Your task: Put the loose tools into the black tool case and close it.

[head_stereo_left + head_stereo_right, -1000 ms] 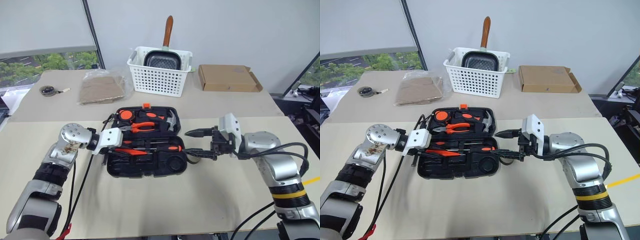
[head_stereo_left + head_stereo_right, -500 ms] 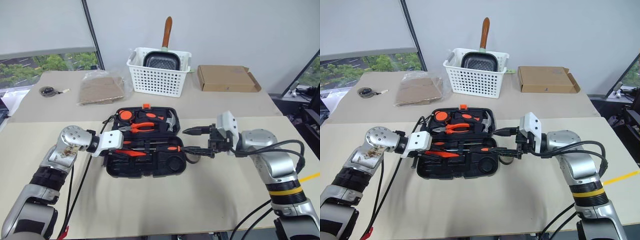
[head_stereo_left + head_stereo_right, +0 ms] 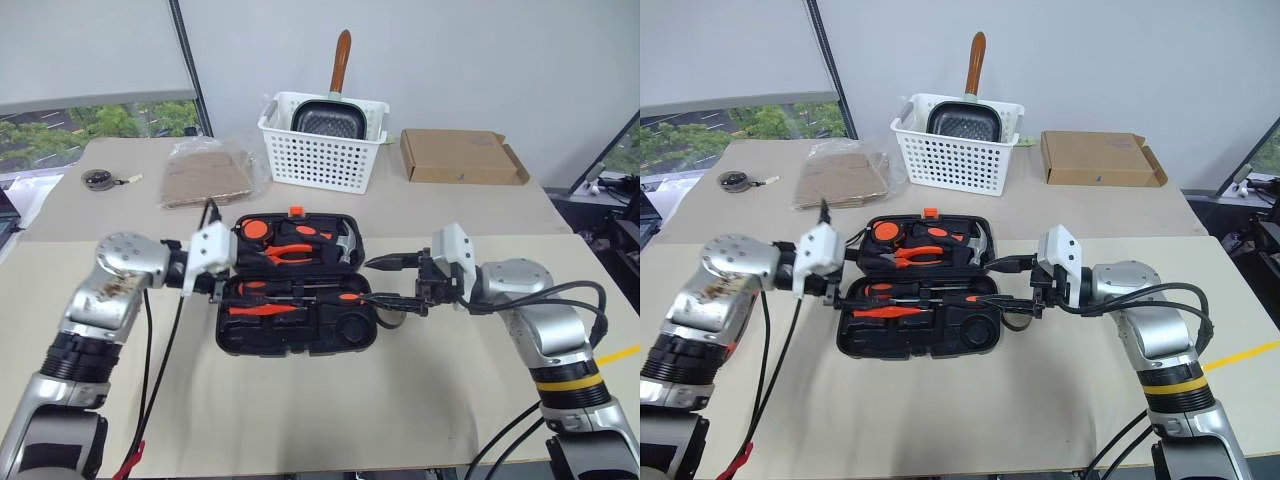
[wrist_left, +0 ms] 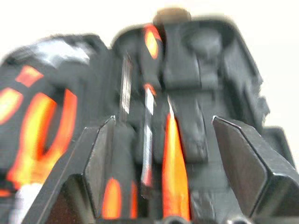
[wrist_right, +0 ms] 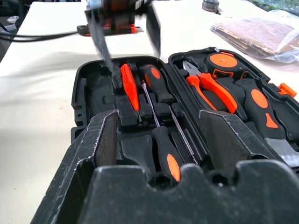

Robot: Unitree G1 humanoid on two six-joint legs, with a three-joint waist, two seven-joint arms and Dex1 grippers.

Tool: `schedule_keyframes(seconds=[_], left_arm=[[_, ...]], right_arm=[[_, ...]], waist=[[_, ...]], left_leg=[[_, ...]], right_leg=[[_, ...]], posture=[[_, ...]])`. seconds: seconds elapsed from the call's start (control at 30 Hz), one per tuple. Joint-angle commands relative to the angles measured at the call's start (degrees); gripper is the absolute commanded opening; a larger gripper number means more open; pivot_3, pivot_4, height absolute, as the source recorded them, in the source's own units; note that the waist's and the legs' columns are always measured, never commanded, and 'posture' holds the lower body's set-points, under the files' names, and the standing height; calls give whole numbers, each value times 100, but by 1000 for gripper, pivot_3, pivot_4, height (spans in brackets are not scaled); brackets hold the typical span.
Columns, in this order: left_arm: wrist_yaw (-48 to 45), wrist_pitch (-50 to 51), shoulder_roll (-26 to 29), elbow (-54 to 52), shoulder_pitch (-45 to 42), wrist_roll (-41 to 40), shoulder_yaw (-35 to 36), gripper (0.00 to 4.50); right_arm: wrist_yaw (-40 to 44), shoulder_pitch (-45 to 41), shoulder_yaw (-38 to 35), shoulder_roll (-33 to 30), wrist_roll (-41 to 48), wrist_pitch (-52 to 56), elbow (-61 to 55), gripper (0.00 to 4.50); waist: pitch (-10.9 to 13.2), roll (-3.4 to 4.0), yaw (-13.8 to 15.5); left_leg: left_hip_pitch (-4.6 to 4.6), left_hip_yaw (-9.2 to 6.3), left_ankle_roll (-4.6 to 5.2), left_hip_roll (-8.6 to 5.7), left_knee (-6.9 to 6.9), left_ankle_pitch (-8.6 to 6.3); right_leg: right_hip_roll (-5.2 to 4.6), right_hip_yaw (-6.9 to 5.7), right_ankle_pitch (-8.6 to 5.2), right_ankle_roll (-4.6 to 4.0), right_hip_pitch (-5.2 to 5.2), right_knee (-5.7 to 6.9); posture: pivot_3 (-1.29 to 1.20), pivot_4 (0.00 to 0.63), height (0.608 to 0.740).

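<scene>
The black tool case (image 3: 345,335) lies open at the table's middle. Its near half holds two orange-and-black screwdrivers (image 5: 156,81) (image 5: 168,161) and a flat orange tool (image 5: 128,88). Pliers (image 3: 290,254) and a hammer (image 5: 259,105) sit in the far half. My left gripper (image 4: 163,122) hovers above the case's left end, open and empty. At the case's right edge my right gripper (image 3: 392,281) is open, also empty. A small greyish tape roll (image 3: 386,320) lies on the table just under it.
A white basket (image 3: 320,155) with a pan stands behind the case. A cardboard box (image 3: 462,155) is at the back right, a plastic-wrapped brown pack (image 3: 205,172) at the back left. A round tape measure (image 3: 97,178) lies far left. Cables hang from my left arm.
My left gripper has lifted off the case's left part and its fingers have spread apart. The tools stay in the case. The right arm has kept still.
</scene>
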Motion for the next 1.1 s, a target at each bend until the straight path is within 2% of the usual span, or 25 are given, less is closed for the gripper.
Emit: schedule_keyframes(seconds=[0.03,0.1,0.2,0.23,0.4,0.6,0.87,1.1], left_arm=[[-91,-122,269,-246,478,90,-26,1991],[-183,-526,407,-146,724,392,-193,1267],[-94,-655,314,96,730,521,-300,206],[-92,-744,234,232,719,547,-353,35],[-30,-1261,-30,855,662,860,-574,35],[18,-1540,-267,1301,523,997,-673,35],[-288,-1214,-550,1303,371,183,-270,35],[-156,-1615,-513,1789,291,551,-378,35]], right_arm=[[-25,14,-8,69,-9,-197,-24,3199],[-28,6,16,111,-25,-218,-4,3199],[-10,-12,27,136,-36,-243,20,3199],[0,-26,25,137,-41,-256,42,3199],[4,-41,21,101,-37,-297,64,3199],[-40,7,3,67,-29,-283,-5,3199],[-51,-6,1,57,-26,-270,-1,3199],[-59,-37,37,86,-42,-281,12,3199]], waist=[[0,1,-11],[1,4,-45],[4,2,-20],[4,3,10],[5,5,29],[4,5,11],[5,5,9],[5,5,-1]], left_leg=[[2,0,0,0,-1,0],[13,9,-6,0,-4,1],[2,2,-6,2,-4,1],[-1,2,-5,3,-3,0],[1,-5,24,0,2,-16],[0,1,14,0,1,-10],[2,-7,25,2,9,-14],[2,2,4,0,6,-2]], right_leg=[[0,0,0,0,2,1],[2,6,0,0,2,2],[4,-2,0,-1,-4,3],[6,-2,0,-1,-8,4],[2,-2,1,-1,-2,7],[3,-2,2,-4,-2,6],[1,-3,6,1,1,11],[3,0,7,0,0,6]], posture=[[0,150,700],[0,150,700],[0,150,700],[0,150,700],[0,150,700],[0,150,700],[0,150,700],[0,150,700]])
